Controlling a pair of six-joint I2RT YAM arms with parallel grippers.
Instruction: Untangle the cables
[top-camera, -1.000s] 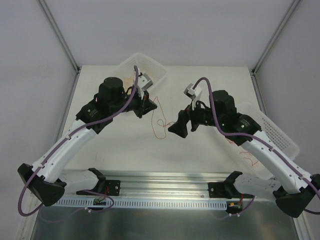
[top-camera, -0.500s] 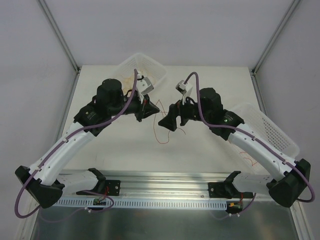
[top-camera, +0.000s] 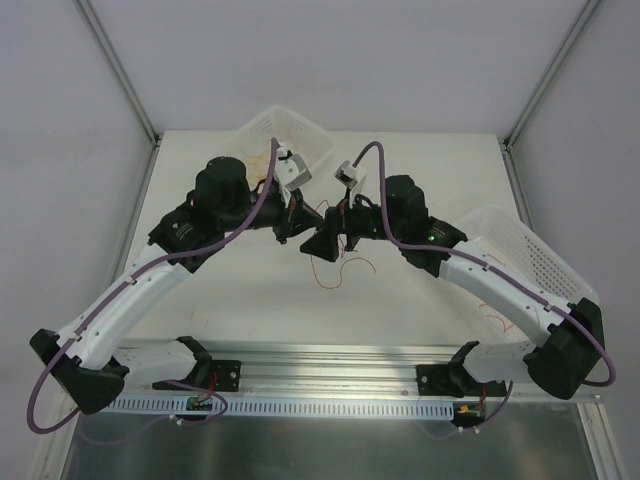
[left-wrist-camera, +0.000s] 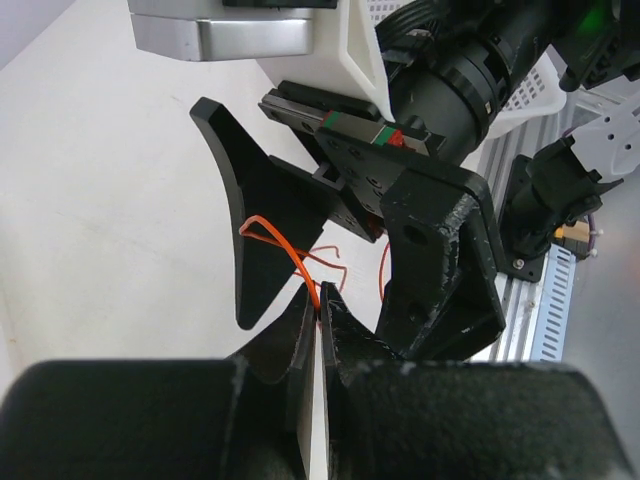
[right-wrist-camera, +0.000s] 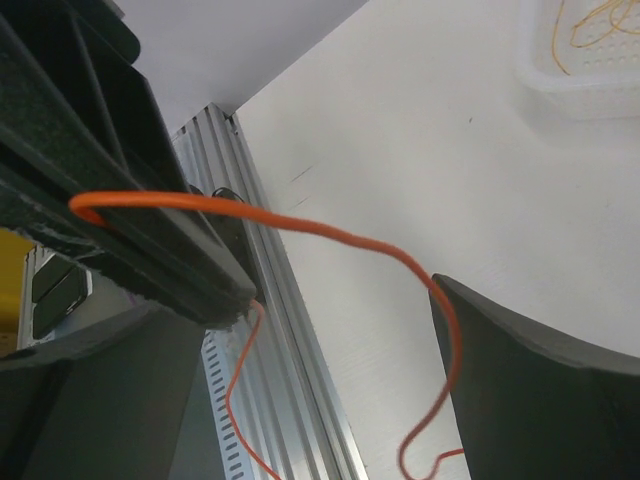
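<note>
Both hands meet over the middle of the table (top-camera: 430, 185), just in front of the far-left basket (top-camera: 312, 135). The left hand (left-wrist-camera: 318, 318) is pinched fully closed on a thin orange cable (left-wrist-camera: 292, 255), which rises from its fingertips in a small bent loop. The right hand (right-wrist-camera: 340, 330) stands wide open and holds nothing. Its fingers straddle the tip of the left hand, and the orange cable arcs across the gap between them. We cannot tell whether the cable touches the finger it curves past. Below the hands, thin red cable (top-camera: 335, 272) shows in loose curls against the table. More orange strands (top-camera: 262, 160) sit in the far-left basket, and a red strand (top-camera: 495, 318) lies in the right basket (top-camera: 560, 275).
</note>
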